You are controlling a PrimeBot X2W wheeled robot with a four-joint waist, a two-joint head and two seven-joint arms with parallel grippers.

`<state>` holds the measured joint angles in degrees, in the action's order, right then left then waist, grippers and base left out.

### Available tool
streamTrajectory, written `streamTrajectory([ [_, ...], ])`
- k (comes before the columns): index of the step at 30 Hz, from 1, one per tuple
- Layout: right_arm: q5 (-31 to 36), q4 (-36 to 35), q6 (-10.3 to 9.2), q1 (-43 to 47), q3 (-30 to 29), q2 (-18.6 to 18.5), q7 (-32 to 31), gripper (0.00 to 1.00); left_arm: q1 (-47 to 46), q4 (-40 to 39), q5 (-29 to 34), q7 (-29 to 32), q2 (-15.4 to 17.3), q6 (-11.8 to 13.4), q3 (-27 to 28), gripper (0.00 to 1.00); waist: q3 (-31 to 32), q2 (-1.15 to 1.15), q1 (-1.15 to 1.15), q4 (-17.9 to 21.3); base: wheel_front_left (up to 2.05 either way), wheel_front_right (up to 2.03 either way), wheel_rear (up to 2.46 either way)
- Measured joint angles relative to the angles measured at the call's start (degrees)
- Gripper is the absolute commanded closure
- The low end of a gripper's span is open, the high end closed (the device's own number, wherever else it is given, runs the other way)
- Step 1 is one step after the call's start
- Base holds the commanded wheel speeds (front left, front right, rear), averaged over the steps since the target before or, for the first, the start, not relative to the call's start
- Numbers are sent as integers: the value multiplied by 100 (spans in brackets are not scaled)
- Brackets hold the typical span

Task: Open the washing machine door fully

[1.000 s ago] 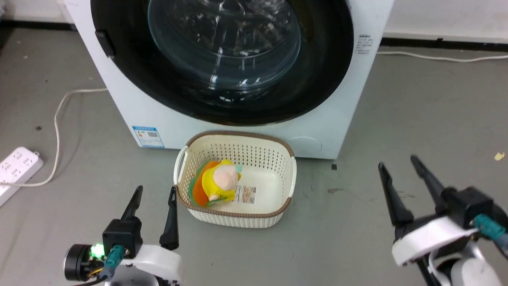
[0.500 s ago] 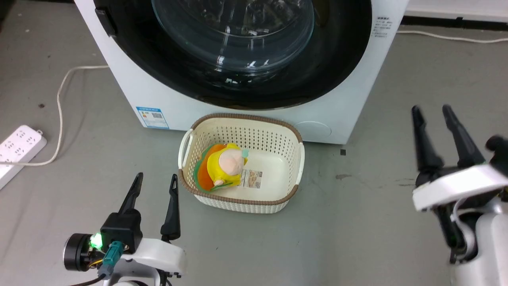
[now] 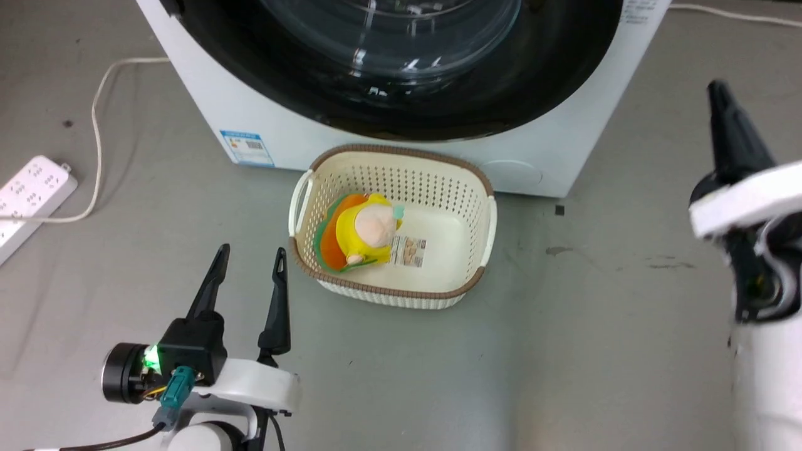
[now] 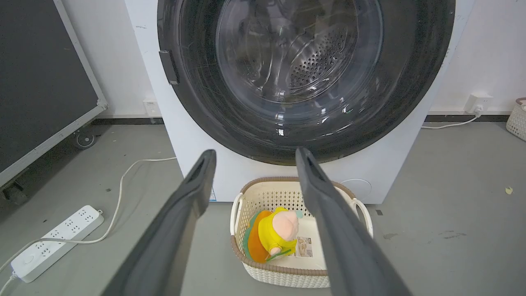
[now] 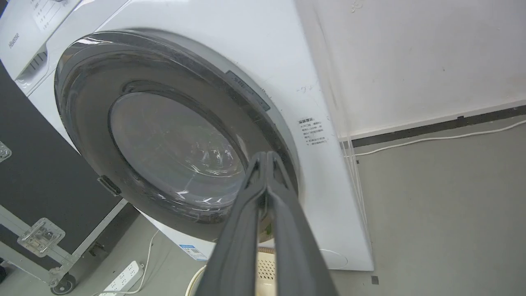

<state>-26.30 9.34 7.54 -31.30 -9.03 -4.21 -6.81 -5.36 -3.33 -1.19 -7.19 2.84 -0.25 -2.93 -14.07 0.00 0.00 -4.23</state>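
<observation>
The white washing machine (image 3: 263,119) stands ahead on the floor. Its glossy black door (image 3: 501,94) lies flat against the front, with the glass bowl in its centre. In the left wrist view the door (image 4: 402,82) shows its small black handle (image 4: 168,68) at the left rim. My left gripper (image 3: 250,252) is open, low and well short of the machine, with nothing between its fingers (image 4: 193,193). My right gripper (image 3: 718,91) is raised to the right of the machine. In the right wrist view its fingers are pressed together, so the right gripper (image 5: 266,155) is shut, in front of the door's (image 5: 164,152) lower right rim.
A cream perforated basket (image 3: 401,151) holding a yellow and orange plush toy (image 3: 363,235) sits on the floor right before the machine. A white power strip (image 3: 31,188) and its cable (image 3: 97,125) lie at the left. A black case on wheels (image 5: 37,181) stands left of the machine.
My right gripper has risen beside the machine's right side and its fingers have come together. The head view has shifted. The left gripper has kept its place by the basket.
</observation>
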Motion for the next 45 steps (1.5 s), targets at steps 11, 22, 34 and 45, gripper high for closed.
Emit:
streamTrajectory([
  [11, -558, 1063, -1, -1322, -716, 49, -670, 100, -187, -49, -13, -151, 0, -1, -36, 0, -361, 0, 0, -219, 0, 0, 0],
  [22, -680, 1948, -2, -2476, -1260, -73, -1270, 100, -294, -101, -42, -272, 0, -52, -87, 0, -705, 0, 0, -480, 0, 0, 0],
  [34, -671, 3397, -2, -3979, -2079, -369, -2296, 100, -424, -220, -49, -404, 0, -52, -223, 0, -1039, 0, 0, -725, 0, 0, 0],
  [45, -543, 4396, -4, -5058, -2805, -660, -2821, 100, -642, -257, -105, -552, 0, -43, -372, 0, -1404, 0, 0, -907, 0, 0, 0],
])
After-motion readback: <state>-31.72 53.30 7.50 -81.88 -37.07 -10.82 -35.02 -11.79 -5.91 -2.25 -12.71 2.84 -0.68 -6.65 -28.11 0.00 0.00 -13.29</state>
